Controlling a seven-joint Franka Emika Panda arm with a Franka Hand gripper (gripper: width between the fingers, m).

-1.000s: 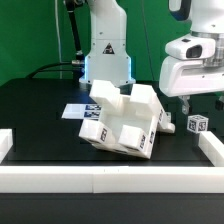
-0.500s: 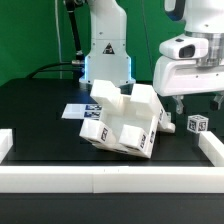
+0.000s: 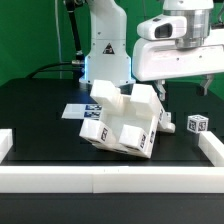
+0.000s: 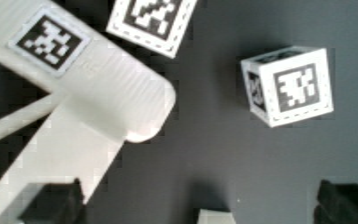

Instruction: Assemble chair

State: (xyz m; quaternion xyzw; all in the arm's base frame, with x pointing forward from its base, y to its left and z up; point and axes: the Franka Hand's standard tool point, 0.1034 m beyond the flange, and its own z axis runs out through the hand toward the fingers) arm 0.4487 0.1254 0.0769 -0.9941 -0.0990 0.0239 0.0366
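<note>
**Gripper high and empty, chair cluster mid-table**

Exterior view:
- The chair (image 3: 122, 125) sits at the centre of the black table (image 3: 40, 120) as 1 joined cluster of chunky white parts. It is tilted, not standing upright. Several black-and-white tags face the camera along its lower front.
- A small block (image 3: 197, 124), white with 2 tags showing, stands at 3 o'clock from the chair. It is near the chair but not touching it, with bare table between them.
- The marker board (image 3: 73, 110) lies flat at 10 o'clock from the chair. Its near edge is partly hidden behind the cluster.
- The robot base (image 3: 105, 50) stands at 12 o'clock, behind the chair.
- The gripper (image 3: 183, 90) hangs in the air at 1 to 2 o'clock from the chair, above the gap between chair and small block. It touches neither.
- Its 2 fingers (image 3: 160, 89) are spread wide, with nothing between them.
- White rails (image 3: 110, 180) border the table along the front and at both sides.

Wrist view:
- The camera looks down on the table. A rounded white arm of the chair fills 1 side, with 2 tags on it or just beside it.
- The small block shows 3 tagged faces and sits well clear of the chair part, on bare black surface.
- Dark blurred shapes at the frame edge are the gripper's fingertips.
</note>
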